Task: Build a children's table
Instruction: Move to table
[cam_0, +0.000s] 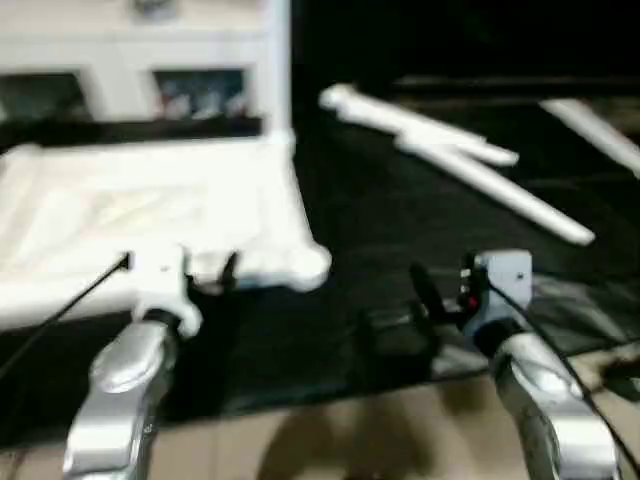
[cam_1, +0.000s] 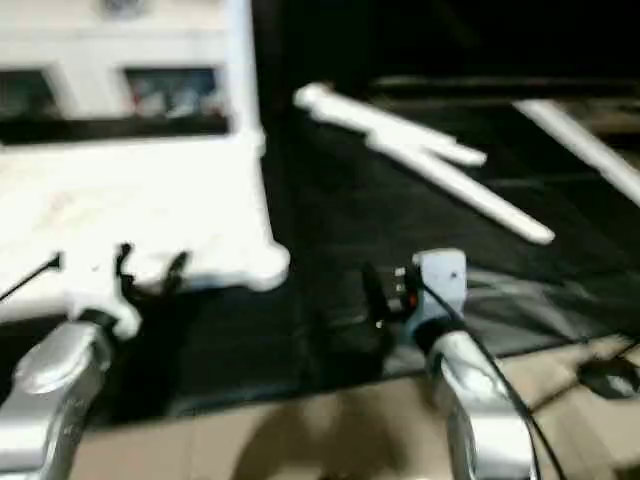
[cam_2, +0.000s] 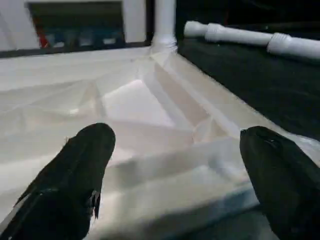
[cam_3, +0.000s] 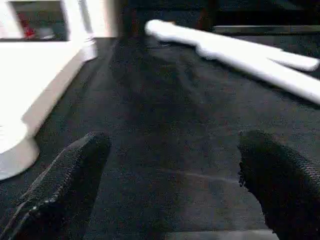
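The children's table top (cam_0: 150, 210) lies upside down on the left, ribbed underside up. One white leg (cam_2: 164, 22) stands upright in its far right corner socket. Three more legs lie on the black mat at the back right: two together (cam_0: 420, 125) (cam_0: 505, 188) and one further right (cam_0: 600, 135). My left gripper (cam_1: 150, 268) is at the top's near edge, open, its fingers (cam_2: 85, 165) wide apart with the near rim (cam_2: 175, 185) just ahead of them. My right gripper (cam_0: 405, 310) hovers open over bare mat, right of the top's near right corner (cam_3: 15, 150), with nothing between its fingers.
A white cabinet with glass doors (cam_0: 130, 70) stands behind the table top. The black mat (cam_0: 380, 220) covers the work area. Tan floor (cam_0: 350, 430) runs along the front edge, with a small dark object (cam_1: 605, 378) at the right.
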